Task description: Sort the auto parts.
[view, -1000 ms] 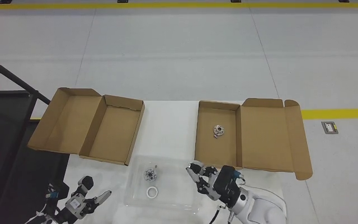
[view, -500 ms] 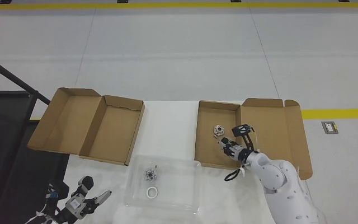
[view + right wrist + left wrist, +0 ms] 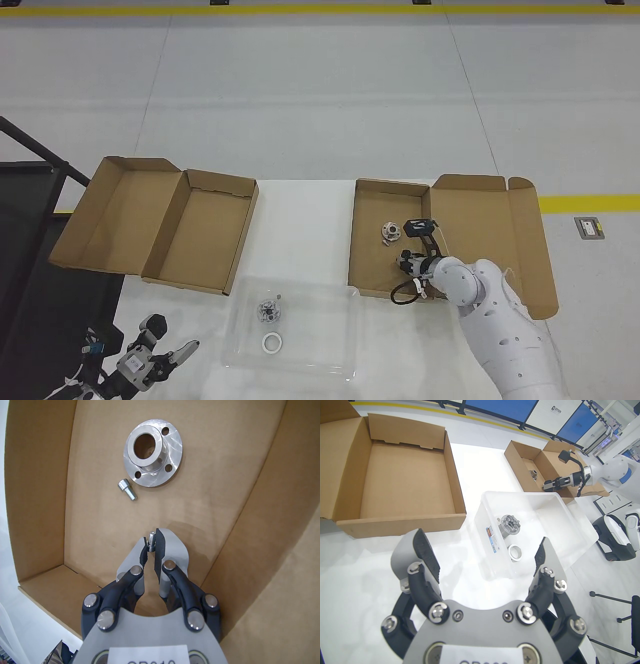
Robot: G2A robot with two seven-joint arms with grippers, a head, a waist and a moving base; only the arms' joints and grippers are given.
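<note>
My right gripper (image 3: 150,542) hangs inside the right cardboard box (image 3: 37,500), shut on a small silver bolt (image 3: 151,541). On the box floor beyond it lie a round metal flange (image 3: 152,453) and a second bolt (image 3: 127,489). From above, the same gripper (image 3: 403,262) sits near the flange (image 3: 390,233) in that box (image 3: 372,272). My left gripper (image 3: 482,552) stands open near the table's front left, short of the clear plastic bin (image 3: 572,525). The bin holds a grey toothed hub (image 3: 509,524) and a white ring (image 3: 515,552).
A second, empty cardboard box (image 3: 205,245) lies open at the back left, its lid (image 3: 112,210) flat beside it. The clear bin (image 3: 340,362) sits at the table's front middle. Bare white table lies between the boxes.
My right arm has swung from beside the clear bin to the right box and dipped into it with the bolt. The left gripper has stayed put.
</note>
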